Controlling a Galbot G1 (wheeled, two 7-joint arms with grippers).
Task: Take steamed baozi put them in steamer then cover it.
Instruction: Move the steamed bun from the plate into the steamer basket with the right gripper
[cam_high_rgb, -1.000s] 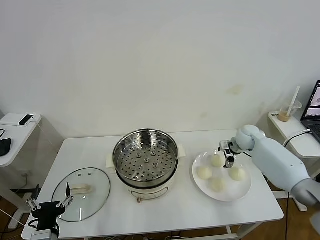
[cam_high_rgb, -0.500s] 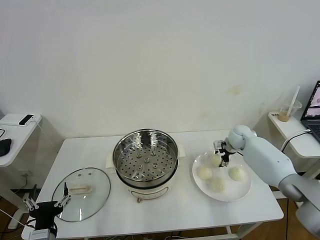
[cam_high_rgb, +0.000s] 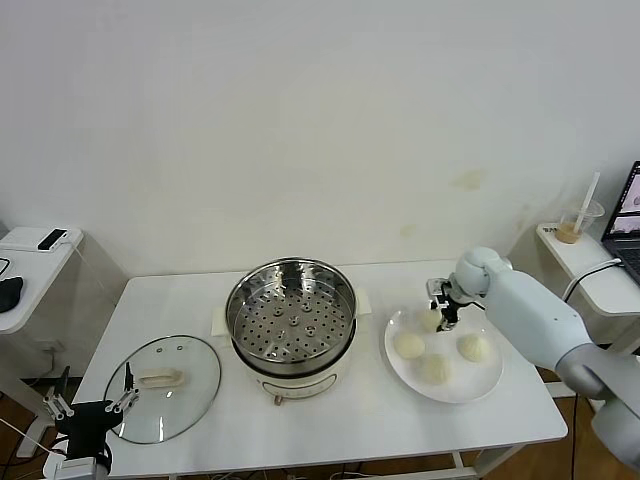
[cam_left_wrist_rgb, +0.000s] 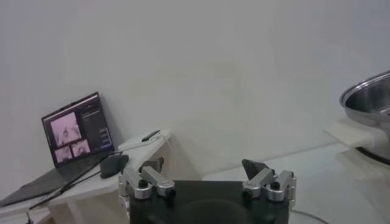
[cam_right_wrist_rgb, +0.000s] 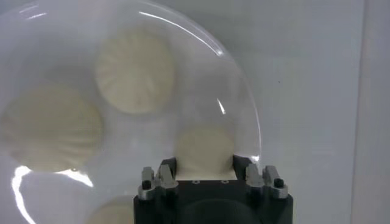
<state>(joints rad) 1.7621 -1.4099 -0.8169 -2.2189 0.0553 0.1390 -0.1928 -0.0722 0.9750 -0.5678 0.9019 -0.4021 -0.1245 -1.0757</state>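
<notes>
**Right tool clamped on the first bun**

Right tool (cam_right_wrist_rgb: 204, 163) is clenched around the bun (cam_high_rgb: 431, 319) at the far edge of the plate (cam_high_rgb: 478, 388); I see three more buns beside it. My left tool (cam_high_rgb: 85, 412) hangs released off the surface's near left corner. I judge we're barely started: the steamer (cam_high_rgb: 291, 312) holds nothing, and the lid (cam_high_rgb: 164, 386) lies flat left of it.

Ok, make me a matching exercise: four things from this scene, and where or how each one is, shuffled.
Things:
1. glass lid
2. steamer
3. right gripper
4. left gripper

States:
A. shut on a baozi at the white plate
B. open, off the table's near left corner
C. flat on the table
D. uncovered, tray bare

Pairs: 1-C, 2-D, 3-A, 4-B
</notes>
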